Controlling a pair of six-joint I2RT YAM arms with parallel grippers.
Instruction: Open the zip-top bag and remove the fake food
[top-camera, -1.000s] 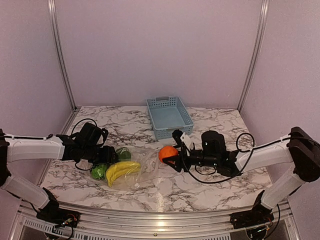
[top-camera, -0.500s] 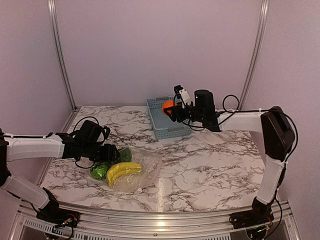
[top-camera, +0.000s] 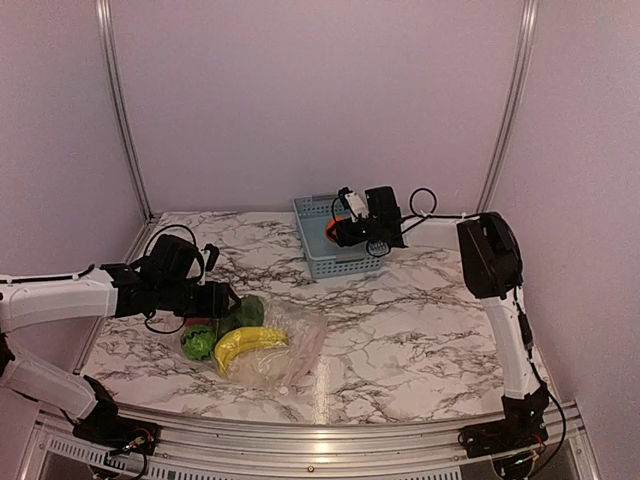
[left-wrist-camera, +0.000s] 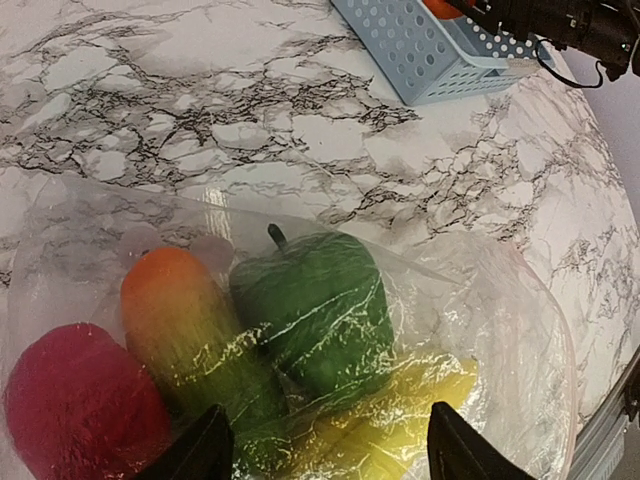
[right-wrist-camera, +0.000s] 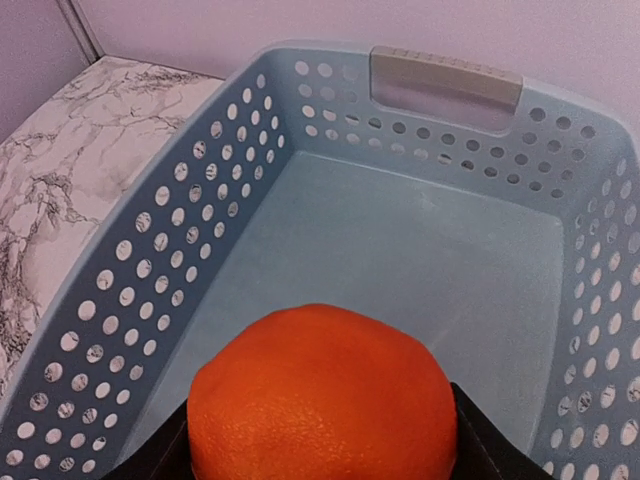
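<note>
1. The counter (top-camera: 430, 320) is white marble with dark veins.
2. The bag (top-camera: 290, 352) lies flat on the counter near the left front. It is clear and crinkled, and well apart from the basket (top-camera: 345, 262).
3. Food shows through the plastic. The top view shows a banana (top-camera: 250, 342) and a pepper (top-camera: 245, 310) just behind it. A green ball (top-camera: 198, 343) sits at the bag's left end.
4. The left wrist view adds a red fruit (left-wrist-camera: 70, 410) and a long piece (left-wrist-camera: 185, 330), orange at one end and green at the other. The red fruit, long piece and pepper lie side by side, touching.
5. The left end effector (left-wrist-camera: 330, 452) hangs over the bag at its left side. Its fingers (left-wrist-camera: 200, 455) stand wide apart and nothing is gripped. Whether the tips touch the plastic I cannot tell.
6. The basket is light blue with round holes and a grey handle (right-wrist-camera: 445, 80) on its far wall. It stands at the far middle of the counter.
7. The right arm (top-camera: 495, 260) reaches across to the basket from the right.
8. The right end effector (right-wrist-camera: 325, 445) holds the orange (right-wrist-camera: 325, 390), one finger on each side of it.
9. The orange is out of the bag, over the inside of the basket around its middle. Whether it touches the basket floor I cannot tell.
</note>
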